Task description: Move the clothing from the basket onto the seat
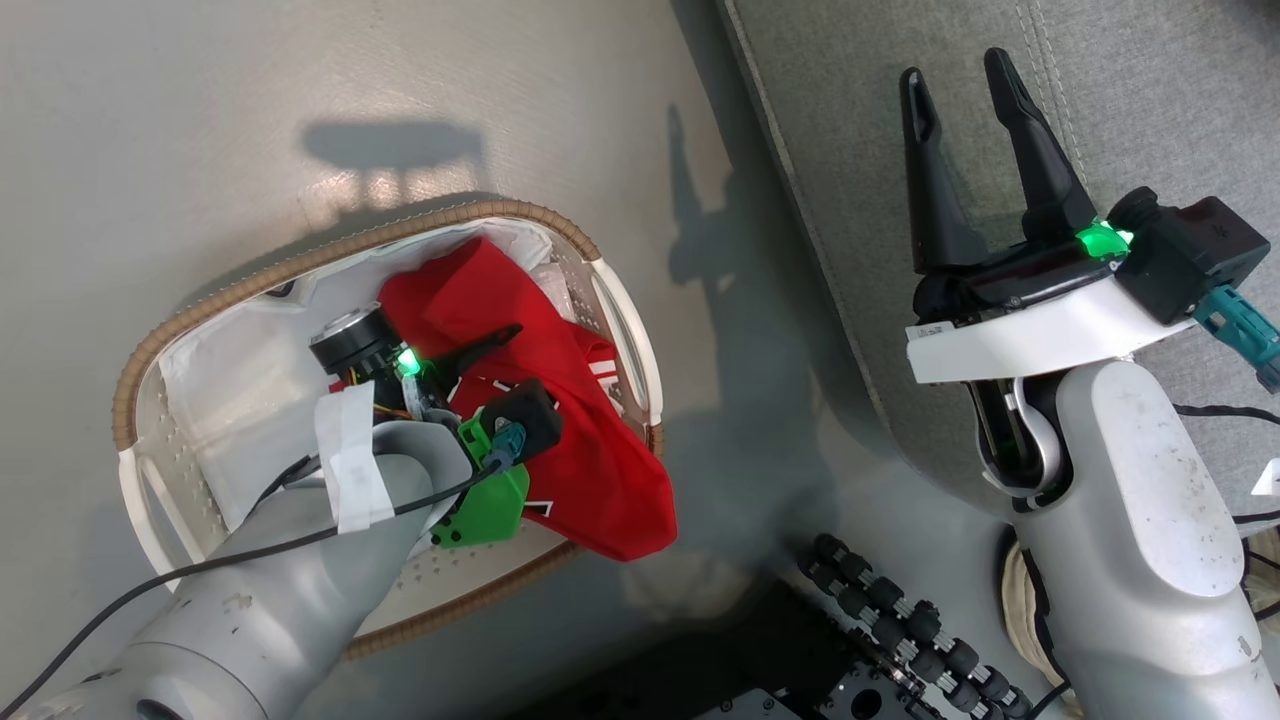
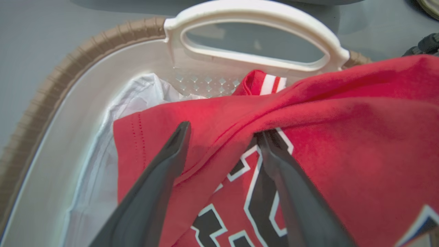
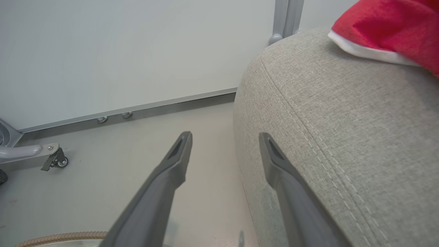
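**Left gripper (image 2: 223,137) open in the basket (image 1: 124,390)**

My fingers are spread on the red clothing (image 1: 590,470), which runs from upper left to lower right in the head frame and spills over the basket rim. My right gripper (image 1: 958,75) is open by the seat (image 1: 1150,100) edge, upper right. The floor (image 1: 200,100) is grey and the wall (image 3: 137,51) white.

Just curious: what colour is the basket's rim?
The rim is brown; left wrist view shows it best.
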Robot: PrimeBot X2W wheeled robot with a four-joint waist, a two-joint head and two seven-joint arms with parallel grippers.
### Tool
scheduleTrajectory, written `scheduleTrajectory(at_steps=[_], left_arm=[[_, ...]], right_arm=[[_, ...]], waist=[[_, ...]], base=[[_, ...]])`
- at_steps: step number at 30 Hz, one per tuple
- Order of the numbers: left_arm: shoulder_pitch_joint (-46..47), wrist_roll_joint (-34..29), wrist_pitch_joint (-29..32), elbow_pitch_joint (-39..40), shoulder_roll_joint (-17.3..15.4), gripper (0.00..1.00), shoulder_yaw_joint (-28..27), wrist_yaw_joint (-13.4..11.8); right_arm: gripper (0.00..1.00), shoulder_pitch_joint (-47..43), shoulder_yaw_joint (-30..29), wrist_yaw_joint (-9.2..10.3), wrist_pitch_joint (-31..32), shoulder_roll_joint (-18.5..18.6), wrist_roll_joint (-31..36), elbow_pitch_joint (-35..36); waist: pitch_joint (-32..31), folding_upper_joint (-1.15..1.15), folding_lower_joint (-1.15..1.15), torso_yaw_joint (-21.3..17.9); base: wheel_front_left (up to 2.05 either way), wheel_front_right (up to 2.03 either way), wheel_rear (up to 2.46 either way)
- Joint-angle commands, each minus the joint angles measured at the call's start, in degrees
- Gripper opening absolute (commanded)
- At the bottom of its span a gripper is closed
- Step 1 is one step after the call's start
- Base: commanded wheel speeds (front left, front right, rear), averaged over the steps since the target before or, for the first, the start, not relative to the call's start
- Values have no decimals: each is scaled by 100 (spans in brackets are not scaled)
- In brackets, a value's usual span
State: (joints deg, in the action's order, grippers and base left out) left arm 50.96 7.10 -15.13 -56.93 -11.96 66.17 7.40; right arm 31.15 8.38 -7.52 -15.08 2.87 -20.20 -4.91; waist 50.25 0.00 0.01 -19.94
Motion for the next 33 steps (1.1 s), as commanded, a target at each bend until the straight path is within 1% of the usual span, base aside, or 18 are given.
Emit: scheduleTrajectory(at_steps=[1,8,10,17,18,25,33], left_arm=[[74,113,-3,-21,-23,0,2,16],[-174,466,-3,61,-23,0,-187,16],[-297,540,-3,184,2,0,-280,2],[-874,771,-3,722,128,0,-855,-187],[-938,769,-3,792,140,0,-912,-181],[-1556,872,-3,1380,187,0,-1658,-267],[-2391,769,-3,2117,309,0,-2594,-269]], right_arm=[[100,54,-6,7,-12,14,-44,19],[100,63,-64,6,-12,14,-67,-83],[100,37,-69,6,-12,14,-45,-124],[100,-186,-109,7,-12,17,78,-352],[100,-205,-128,7,-12,16,105,-380],[100,-494,-230,7,-12,19,299,-602],[100,-924,-313,6,-12,19,467,-815]], waist=[[13,0,-1,-5],[-243,0,-1,55],[-405,0,-1,92],[-1169,0,-1,328],[-1271,0,-1,374],[-2006,0,-1,749],[-2849,0,-1,1146]], base=[[0,0,0],[0,0,0],[0,0,0],[0,0,0],[0,0,0],[0,0,0],[0,0,0]])
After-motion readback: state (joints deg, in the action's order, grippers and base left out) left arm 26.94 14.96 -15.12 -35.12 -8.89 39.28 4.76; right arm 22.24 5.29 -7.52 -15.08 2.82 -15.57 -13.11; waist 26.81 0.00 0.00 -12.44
